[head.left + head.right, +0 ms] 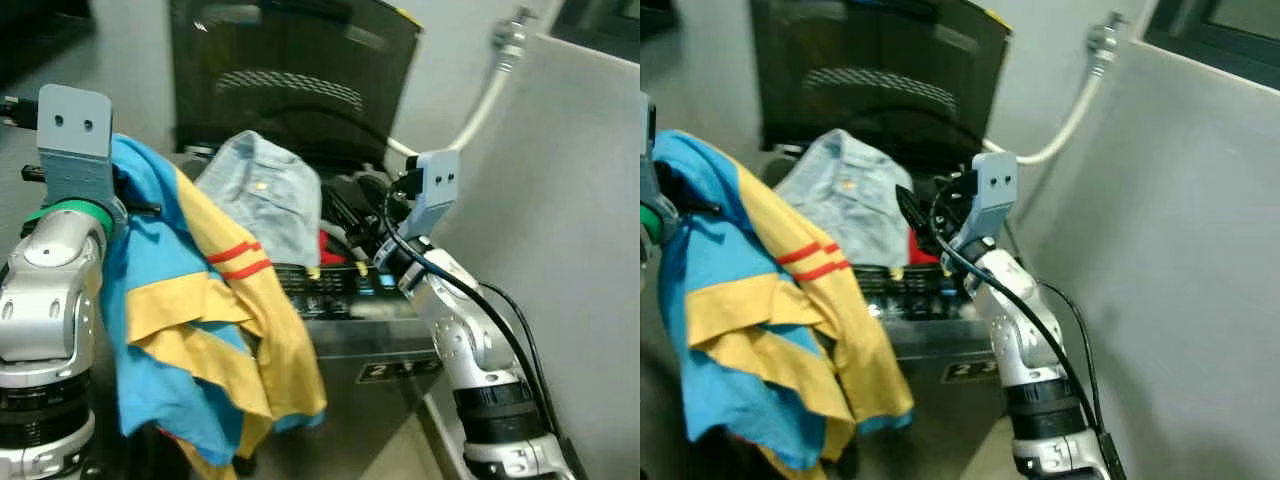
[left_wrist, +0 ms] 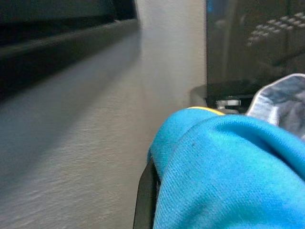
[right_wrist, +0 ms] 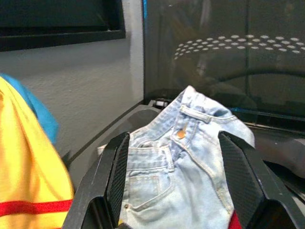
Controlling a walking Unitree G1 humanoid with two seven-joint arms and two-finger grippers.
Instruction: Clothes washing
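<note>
Left gripper (image 2: 145, 200), fingers' state unreadable under the draped blue-yellow shirt (image 1: 200, 320). Pale jeans (image 1: 265, 195) heaped at the open washing machine (image 1: 345, 320), beyond the spread fingers of right gripper (image 3: 176, 191). Washer label too blurred to read.

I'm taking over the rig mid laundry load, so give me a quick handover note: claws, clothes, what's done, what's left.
Left claw: buried under the blue and yellow shirt draped over it; finger state unclear.
Right claw: open, fingers short of the light denim jeans, not closed on them.
Jeans are heaped at the washer opening, lid up, something red beside them.
Done: clothes brought to the machine.
Left: push jeans in, drop the shirt in, shut the lid.
</note>
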